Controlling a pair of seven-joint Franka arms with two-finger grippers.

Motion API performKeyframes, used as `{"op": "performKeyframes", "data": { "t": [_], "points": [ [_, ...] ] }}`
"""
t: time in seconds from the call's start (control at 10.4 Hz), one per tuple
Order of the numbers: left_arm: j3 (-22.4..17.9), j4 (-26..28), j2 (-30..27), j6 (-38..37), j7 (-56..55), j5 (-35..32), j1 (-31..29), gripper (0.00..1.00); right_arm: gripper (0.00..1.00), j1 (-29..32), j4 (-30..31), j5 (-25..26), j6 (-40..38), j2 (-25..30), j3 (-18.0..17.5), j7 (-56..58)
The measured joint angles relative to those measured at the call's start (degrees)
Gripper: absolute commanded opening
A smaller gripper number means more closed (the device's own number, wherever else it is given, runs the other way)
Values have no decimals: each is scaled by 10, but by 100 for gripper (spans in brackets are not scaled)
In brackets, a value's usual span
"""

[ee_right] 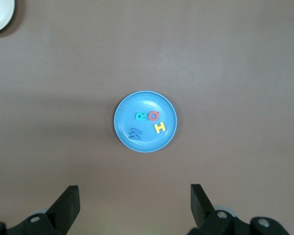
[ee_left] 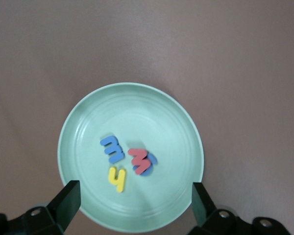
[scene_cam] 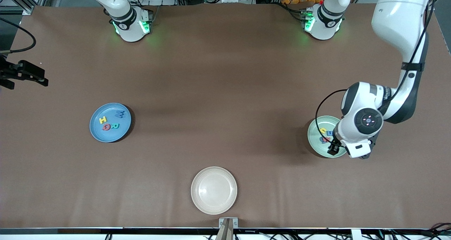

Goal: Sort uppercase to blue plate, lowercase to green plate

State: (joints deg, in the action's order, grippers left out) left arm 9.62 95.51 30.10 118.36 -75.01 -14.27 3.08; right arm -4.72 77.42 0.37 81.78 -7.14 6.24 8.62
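At the right arm's end of the table, our right gripper waits, jaws wide and empty. The blue plate already holds the uppercase letters. The cream plate lies bare near the front edge. Our left gripper hovers over the green plate, jaws wide, empty; the lowercase letters lie inside. We should lift straight up, clearing the rim; open tabletop surrounds it.

White rounded arms, black joint bands, green-lit bases, black cables.
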Motion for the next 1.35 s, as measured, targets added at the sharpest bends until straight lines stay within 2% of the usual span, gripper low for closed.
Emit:
{"op": "performKeyframes", "data": {
  "t": [0.19, 0.48, 0.67, 0.96, 1.15, 1.35],
  "points": [
    [7, 55, -52, -4, 101, 29, -11, 100, 100, -8, -4, 0, 0, 0, -2, 18],
    [10, 188, -180, 3, 273, 99, -33, 100, 100, -4, -5, 0, -6, 0, 2, 59],
    [10, 232, -242, 14, 345, 136, -33, 100, 100, 6, -6, -1, -14, 0, 5, 64],
    [-29, 189, -267, 22, 457, 148, -7, 100, 100, 15, -13, -1, -14, 0, 8, 65],
    [-38, 155, -271, 15, 523, 148, 1, 100, 100, 17, -22, -1, -16, 0, 9, 65],
    [-38, 112, -272, -46, 557, 125, 4, 100, 100, 18, -23, -1, -28, 0, 9, 65]
  ]
}}
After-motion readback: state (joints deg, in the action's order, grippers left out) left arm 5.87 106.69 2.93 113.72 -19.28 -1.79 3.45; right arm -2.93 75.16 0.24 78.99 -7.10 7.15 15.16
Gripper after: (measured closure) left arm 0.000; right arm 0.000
